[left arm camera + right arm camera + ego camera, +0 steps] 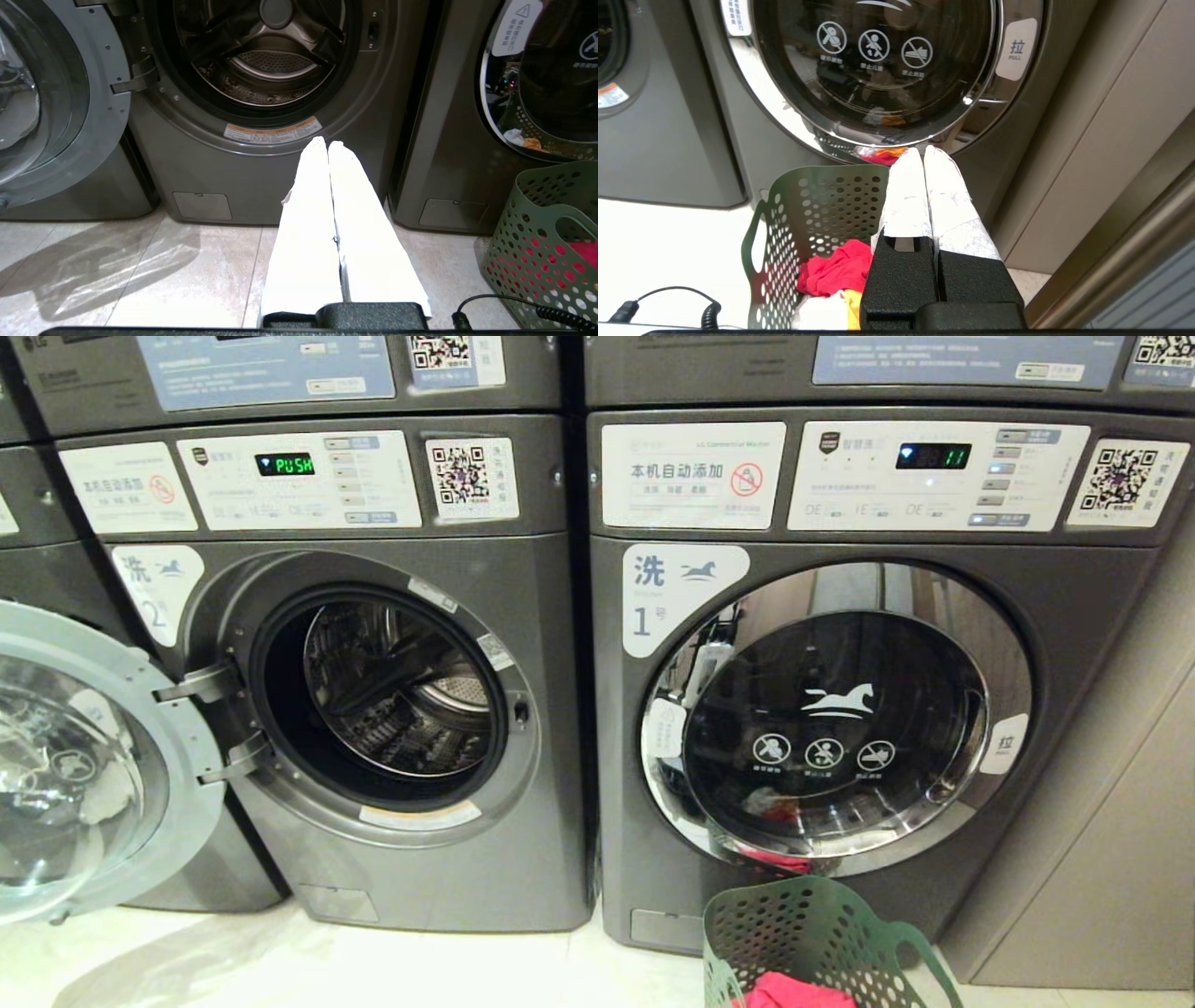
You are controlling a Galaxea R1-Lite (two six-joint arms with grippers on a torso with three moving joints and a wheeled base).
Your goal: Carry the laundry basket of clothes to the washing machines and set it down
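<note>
Laundry basket (822,943), dark green and perforated, on the pale floor (373,971) just before the right-hand washing machine (840,709), holding clothes (833,275): red, white, yellow-orange. Leftmost, a swung-open glass door (84,765); next, the open washer (383,700) with bare drum. Left gripper (327,142) low before that washer, fingers pressed together, empty. Right gripper (923,151) above the basket's rim, fingers likewise together, empty.

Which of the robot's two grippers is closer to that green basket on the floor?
The right. The right gripper hangs above the laundry basket, over its rim, jaws shut and empty. The left gripper points at the open washing machine, with the basket off to its side.
</note>
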